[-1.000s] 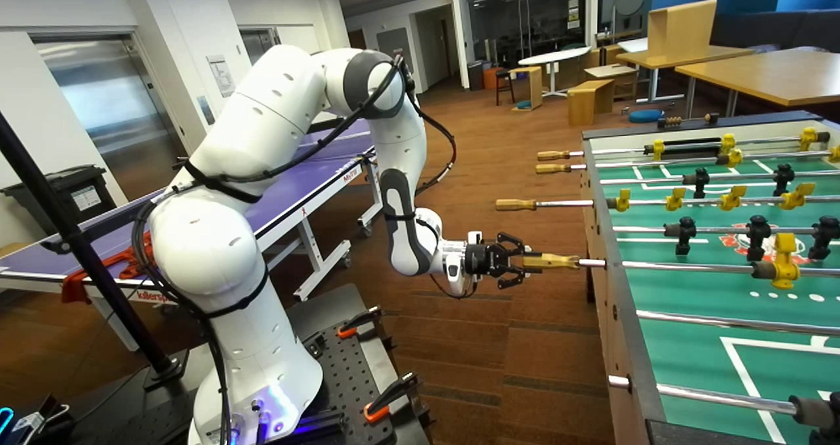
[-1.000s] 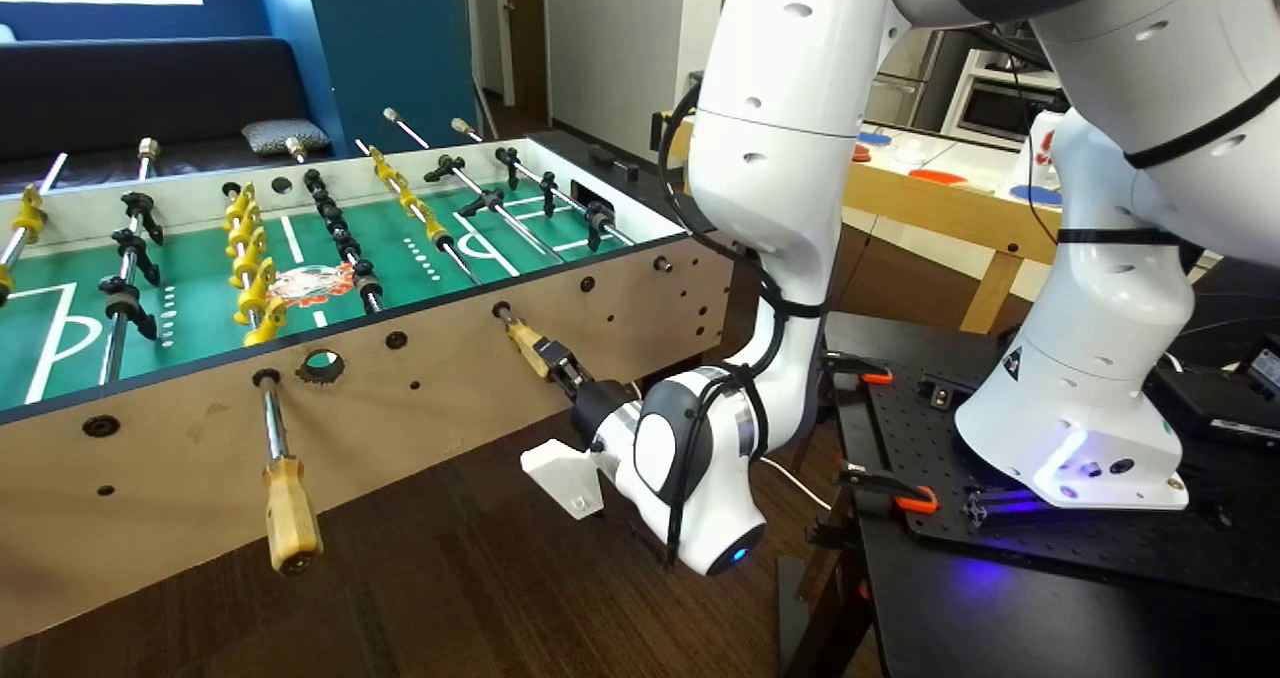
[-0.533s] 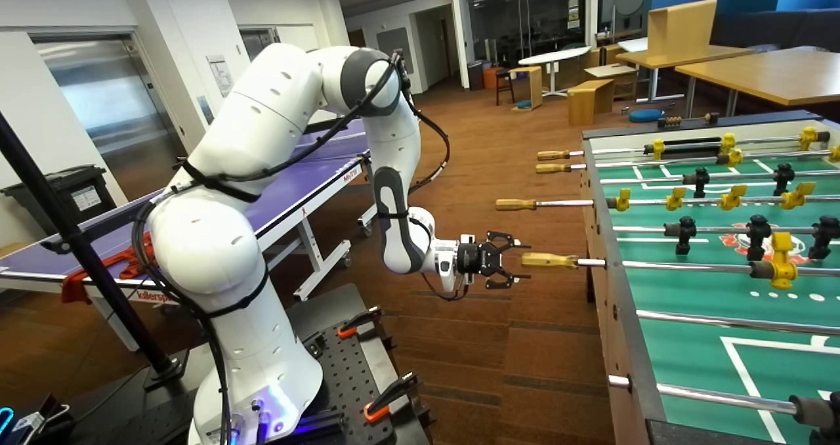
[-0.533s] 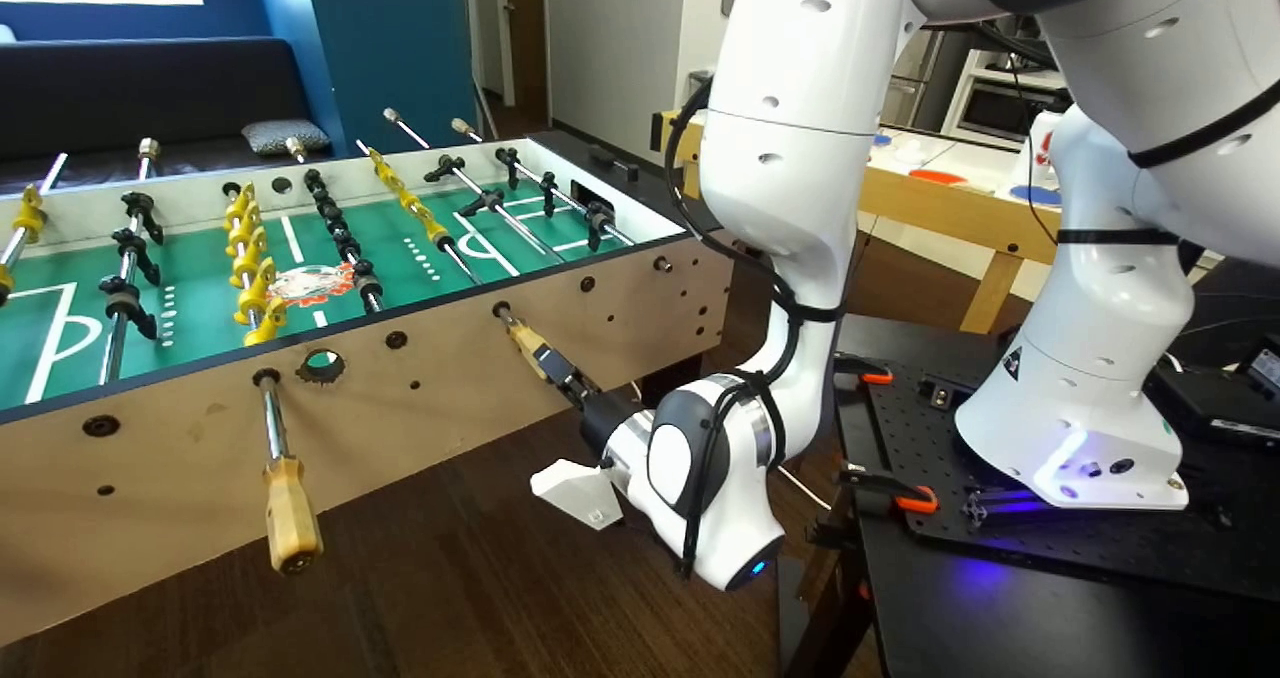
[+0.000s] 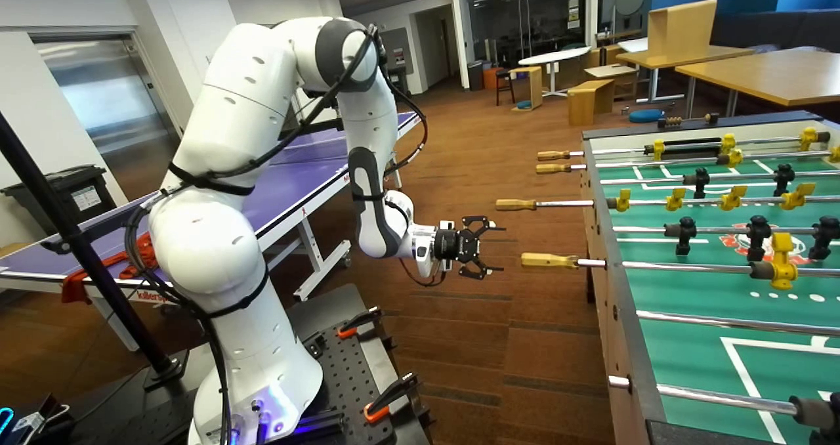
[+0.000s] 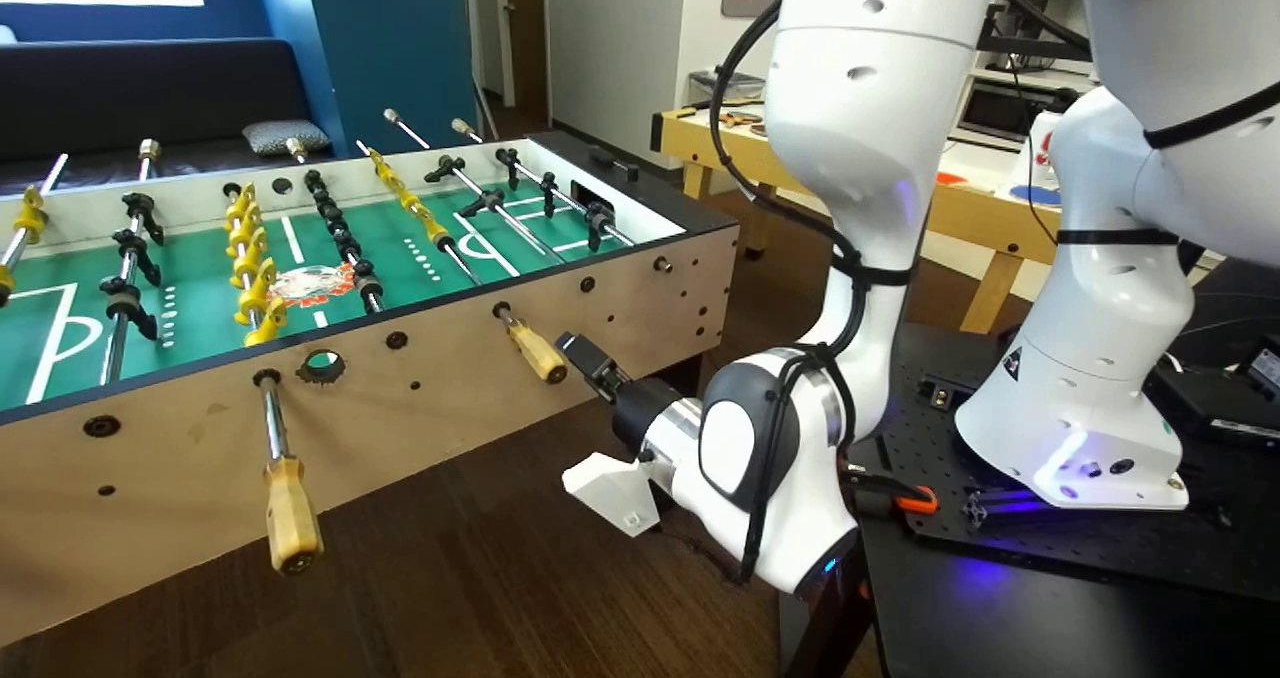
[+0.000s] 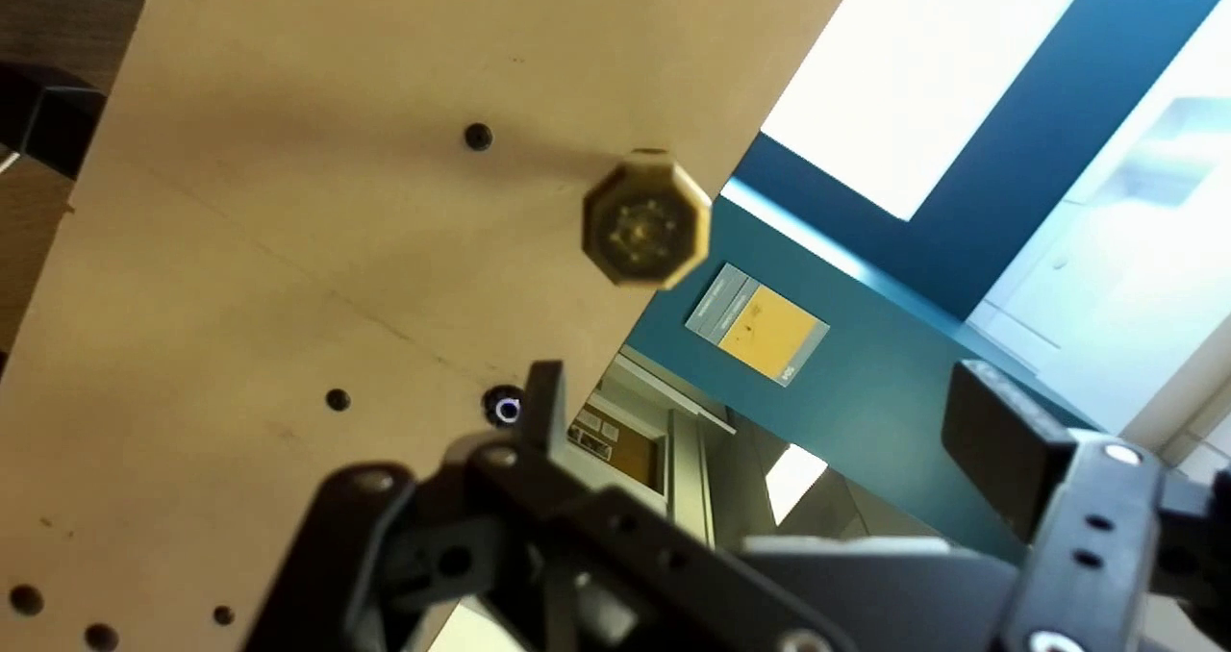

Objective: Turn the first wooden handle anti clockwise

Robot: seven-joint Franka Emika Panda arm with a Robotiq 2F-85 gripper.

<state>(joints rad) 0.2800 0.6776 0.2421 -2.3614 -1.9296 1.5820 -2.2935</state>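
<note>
The wooden handle in front of my gripper is a light, faceted grip on a metal rod of the foosball table. It shows in both exterior views, as wooden handle [image 5: 548, 260] and as handle [image 6: 538, 354]. Its eight-sided end [image 7: 644, 224] faces the camera in the wrist view, above the jaws. My gripper [image 5: 501, 249] stands open, a short gap back from the handle's end and roughly in line with it. Nothing is between the fingers; one dark pad [image 7: 1005, 450] shows on the right in the wrist view. Apart from the handle, the gripper [image 6: 566, 342] is seen edge-on.
Other wooden handles stick out from the same side, such as a handle [image 5: 516, 205] and a long one [image 6: 292, 523]. The foosball table's side wall [image 6: 450, 388] lies beyond the gripper. A purple ping-pong table [image 5: 308, 169] stands behind the arm.
A second ago the jaws were closed round the handle. They have opened, let it go, and the gripper has backed straight off it toward the robot's base, rising slightly. The handle stays put.
</note>
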